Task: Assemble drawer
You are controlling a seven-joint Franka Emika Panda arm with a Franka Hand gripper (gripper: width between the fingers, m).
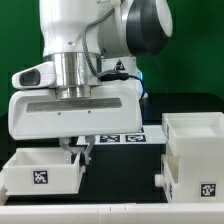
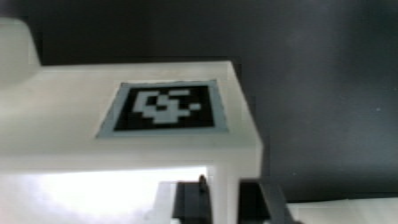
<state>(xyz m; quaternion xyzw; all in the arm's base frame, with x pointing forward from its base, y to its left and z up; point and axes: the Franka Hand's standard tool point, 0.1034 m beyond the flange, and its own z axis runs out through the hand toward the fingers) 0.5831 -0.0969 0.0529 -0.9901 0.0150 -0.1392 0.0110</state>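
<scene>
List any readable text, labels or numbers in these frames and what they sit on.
No readable words or numbers in either view.
Small tray: black-and-white square tag, pattern only.
Casing: same kind of tag, pattern only.
Marker board: tags, no text.
Robot arm: small dark mark, too blurred to read.

One camera stands off my arm, low and close, facing me head-on across the dark tabletop [image 1: 150,170]; my white wrist block fills only part of its picture, left of centre. The other rides on my wrist and looks straight down past my jaws, very near. Both views share the small white plastic tray [image 1: 42,170] [image 2: 125,150] with its black-and-white square tag [image 1: 41,179] [image 2: 167,107], directly beneath my wrist block.
</scene>
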